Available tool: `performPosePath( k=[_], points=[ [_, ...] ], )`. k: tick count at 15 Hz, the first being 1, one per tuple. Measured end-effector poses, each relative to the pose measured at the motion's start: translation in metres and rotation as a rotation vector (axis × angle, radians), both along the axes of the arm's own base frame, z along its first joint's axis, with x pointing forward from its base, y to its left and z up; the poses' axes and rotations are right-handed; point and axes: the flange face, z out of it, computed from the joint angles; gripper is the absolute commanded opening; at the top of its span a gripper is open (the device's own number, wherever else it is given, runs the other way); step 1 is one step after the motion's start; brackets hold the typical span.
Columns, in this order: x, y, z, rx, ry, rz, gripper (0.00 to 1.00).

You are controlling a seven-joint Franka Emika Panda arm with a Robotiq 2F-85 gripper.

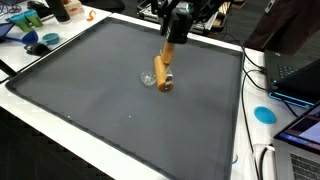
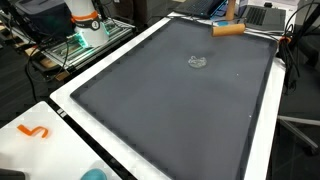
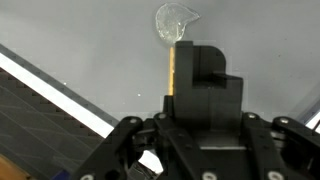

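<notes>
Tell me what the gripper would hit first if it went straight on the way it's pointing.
Probably the clear object on the grey mat, just beyond the orange rod the gripper holds; depth is unclear.

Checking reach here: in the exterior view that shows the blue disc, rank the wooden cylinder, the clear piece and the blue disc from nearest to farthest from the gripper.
From the gripper:
1. wooden cylinder, apparently held, hanging just below it.
2. clear piece, mid-way across the mat, beside the cylinder's lower end.
3. blue disc, off the mat, far right.
</notes>
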Motion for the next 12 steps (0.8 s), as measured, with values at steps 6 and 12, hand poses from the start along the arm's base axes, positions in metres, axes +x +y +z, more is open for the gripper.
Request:
performPosePath(
  k=[6,12],
  points=[
    [0.011,-0.042,0.019,0.050,-0.005,-0.031,0.24],
    [0.012,-0.089,0.037,0.132,0.000,-0.064,0.24]
  ],
)
